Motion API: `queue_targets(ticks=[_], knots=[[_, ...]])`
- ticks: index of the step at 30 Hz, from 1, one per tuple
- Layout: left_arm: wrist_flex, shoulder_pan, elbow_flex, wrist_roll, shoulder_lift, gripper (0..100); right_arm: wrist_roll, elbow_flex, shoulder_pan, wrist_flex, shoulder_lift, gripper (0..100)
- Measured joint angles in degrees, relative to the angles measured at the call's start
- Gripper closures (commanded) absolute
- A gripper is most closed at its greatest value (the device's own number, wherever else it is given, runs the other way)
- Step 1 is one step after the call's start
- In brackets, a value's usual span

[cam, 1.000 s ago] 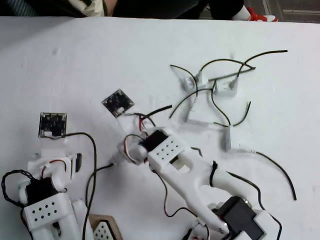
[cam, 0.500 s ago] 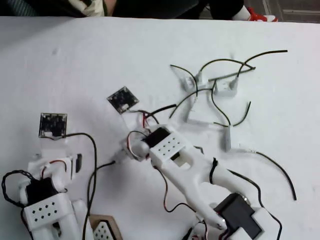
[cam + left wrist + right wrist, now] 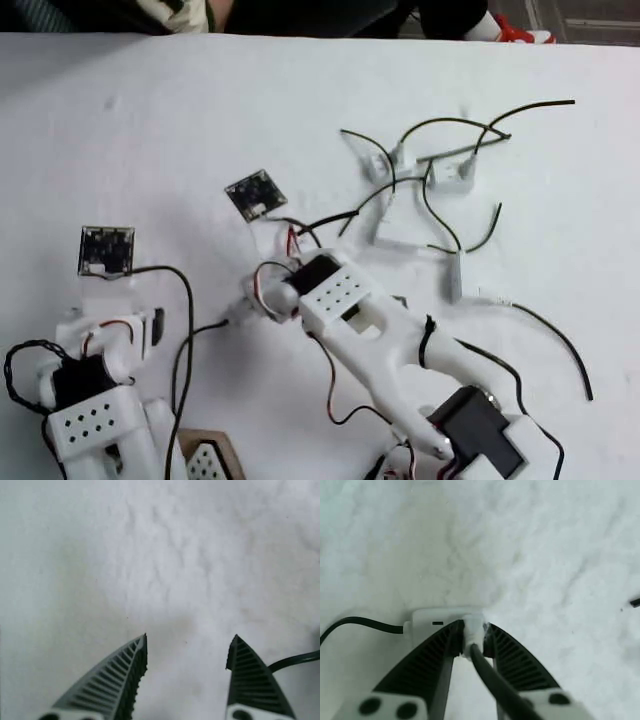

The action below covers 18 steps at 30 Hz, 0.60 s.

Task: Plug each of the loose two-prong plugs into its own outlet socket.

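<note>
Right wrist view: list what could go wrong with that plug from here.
1. The right gripper holds the white plug by the very tips of its jaws, against the white socket block; a push might twist it askew.
2. The block seems loose and the left gripper stands open elsewhere, so it may slide rather than take the plug.
3. The plug's black cable runs back between the fingers and could snag.

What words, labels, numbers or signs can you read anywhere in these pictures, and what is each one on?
None can be read.
Left arm's dark square board: pale specks, too blurred to read.
Right arm's dark square board: the same.
White socket block: one small dark mark, too small to tell whether it is print.
</note>
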Motion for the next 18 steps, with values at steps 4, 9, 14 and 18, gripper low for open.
queue_targets(ticks=[4, 9, 14, 18], knots=[[0.0, 0.0, 0.0, 0.0, 0.0, 74, 0.1, 0.0, 0.0, 0.8, 0.0, 98.1], [0.0, 0.0, 0.0, 0.0, 0.0, 74, 5.2, -0.3, 0.0, 0.4, 2.9, 98.1], [0.0, 0.0, 0.0, 0.0, 0.0, 74, 6.6, -2.7, -1.8, 0.5, 8.8, 98.1], [0.0, 0.0, 0.0, 0.0, 0.0, 74, 6.6, -4.7, -1.8, 1.1, 12.0, 98.1]])
